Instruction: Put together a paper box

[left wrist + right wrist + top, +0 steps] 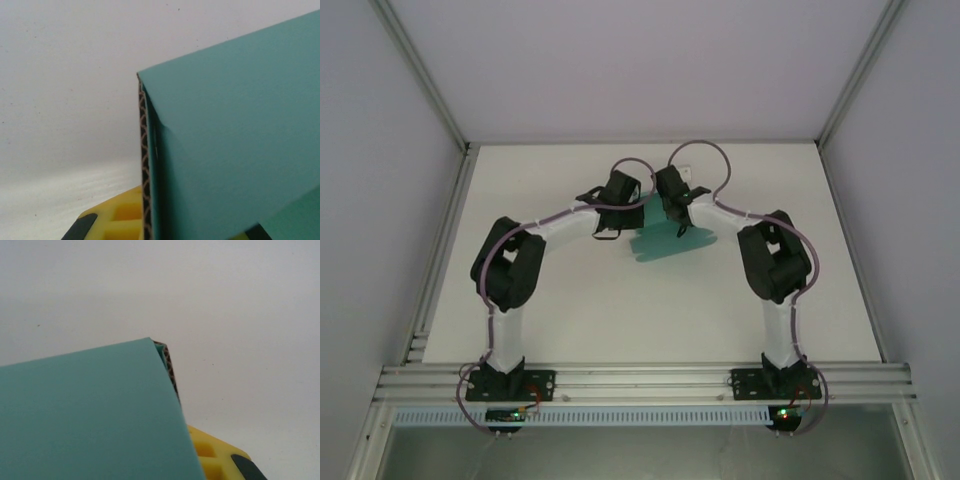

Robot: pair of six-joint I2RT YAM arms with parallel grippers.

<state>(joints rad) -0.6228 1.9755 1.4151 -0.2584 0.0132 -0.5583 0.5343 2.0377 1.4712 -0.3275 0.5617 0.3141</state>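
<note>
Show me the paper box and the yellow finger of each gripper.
paper box (pixel 665 243), top external view, teal top panel.
left gripper's yellow finger (pixel 122 220), left wrist view, ribbed pad face.
right gripper's yellow finger (pixel 207 456), right wrist view, ribbed pad face.

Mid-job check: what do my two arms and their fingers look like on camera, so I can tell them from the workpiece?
The left arm and right arm match: white tubular links, bulky black joint housings, a mauve cable looping along each, and black bases bolted to the aluminium rail. The fingers are yellow plastic with square recesses and black trim.
</note>
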